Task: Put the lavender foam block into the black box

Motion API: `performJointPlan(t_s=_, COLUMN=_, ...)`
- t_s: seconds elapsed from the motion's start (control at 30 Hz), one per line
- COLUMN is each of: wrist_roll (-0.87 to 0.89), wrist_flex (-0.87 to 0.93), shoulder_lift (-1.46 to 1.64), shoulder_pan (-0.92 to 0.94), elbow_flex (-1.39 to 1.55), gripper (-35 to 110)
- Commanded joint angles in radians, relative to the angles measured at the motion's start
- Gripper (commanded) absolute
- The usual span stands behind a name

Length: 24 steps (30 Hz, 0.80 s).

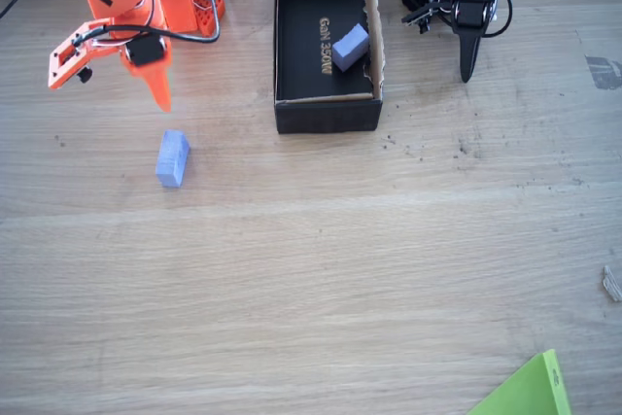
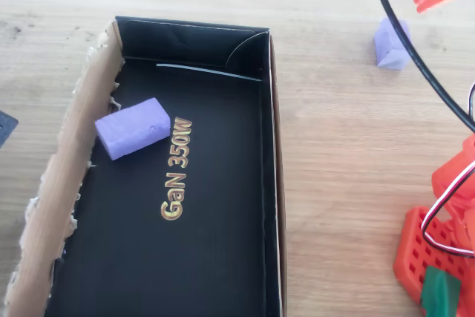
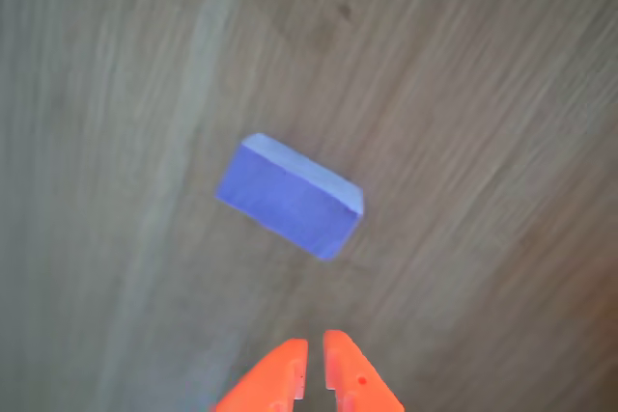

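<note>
We see light wooden table (image 1: 321, 269), grain running across fixed view. Directly on it: lavender foam block (image 1: 173, 158) lying flat at left, well apart from black box (image 1: 327, 114), which sits at back centre with brown raw-cardboard edge on its right. Green sheet corner (image 1: 530, 391) rests at lower right edge. We note dark specks (image 1: 428, 148) just right of box.

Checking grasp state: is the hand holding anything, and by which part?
Nothing is held. The hand is shut on air above the table, with the lavender foam block lying apart from it on the wood.
</note>
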Motion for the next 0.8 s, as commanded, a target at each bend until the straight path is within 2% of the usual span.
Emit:
performJointPlan(t_s=0.0, wrist_roll=0.206, wrist_flex=0.040, shoulder_lift=0.031, shoulder_pan=0.035, elbow_flex=-0.040, gripper=0)
performJointPlan(t_s=0.27, wrist_roll=0.830, wrist_flex=0.080, shoulder_lift=0.037, shoulder_pan=0.046, elbow_flex=-0.040, gripper=0)
performJointPlan(t_s=0.5, wrist_roll=1.083, wrist_flex=0.115, shoulder_lift=0.043, shoulder_pan=0.044, elbow_flex=-0.028, gripper=0)
performJointPlan(t_s=0.77, wrist_roll=1.184, wrist_flex=0.127, shoulder_lift=0.071, shoulder_pan=0.029, elbow_flex=-0.021, gripper=0)
